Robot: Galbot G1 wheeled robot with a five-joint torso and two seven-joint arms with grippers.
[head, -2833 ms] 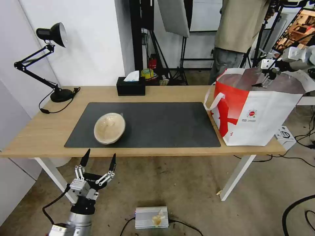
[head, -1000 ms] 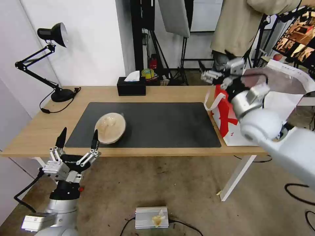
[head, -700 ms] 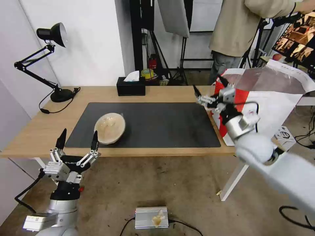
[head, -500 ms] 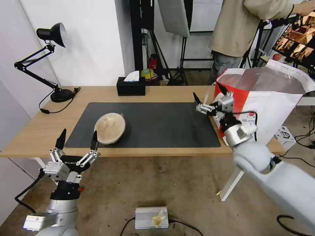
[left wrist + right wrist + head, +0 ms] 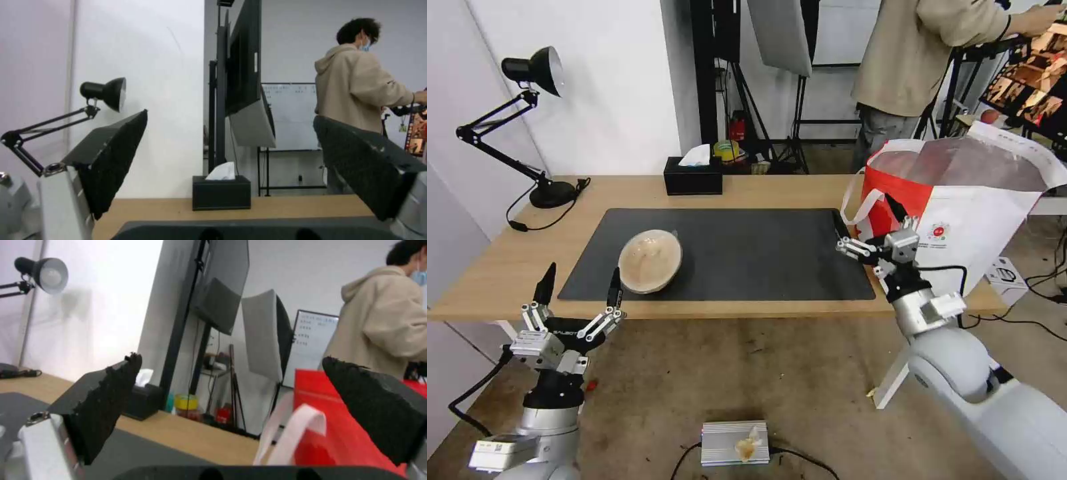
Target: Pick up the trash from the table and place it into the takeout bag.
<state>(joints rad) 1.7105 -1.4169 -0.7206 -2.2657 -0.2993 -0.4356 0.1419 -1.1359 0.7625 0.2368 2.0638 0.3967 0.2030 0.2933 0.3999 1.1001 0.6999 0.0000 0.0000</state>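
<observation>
One piece of trash, a tan shallow bowl (image 5: 650, 261), lies on the left part of the dark mat (image 5: 747, 253) on the table (image 5: 774, 190). My left gripper (image 5: 579, 288) is open just before the table's front edge, left of the bowl and apart from it. The takeout bag (image 5: 967, 233) stands open at the table's right end. My right gripper (image 5: 867, 223) is open and holds nothing, over the mat's right end, close beside the bag's red side. In the right wrist view the bag (image 5: 338, 420) sits between the open fingers (image 5: 106, 396).
A black tissue box (image 5: 694, 175) stands at the table's back edge, with a black desk lamp (image 5: 552, 193) at back left. A silver box (image 5: 735, 441) lies on the floor in front. A person stands behind the bag. The tissue box (image 5: 221, 196) appears in the left wrist view.
My right arm has moved across from above the bag's opening to the mat's right end beside the bag. The left gripper has shifted left. The bowl has not moved.
</observation>
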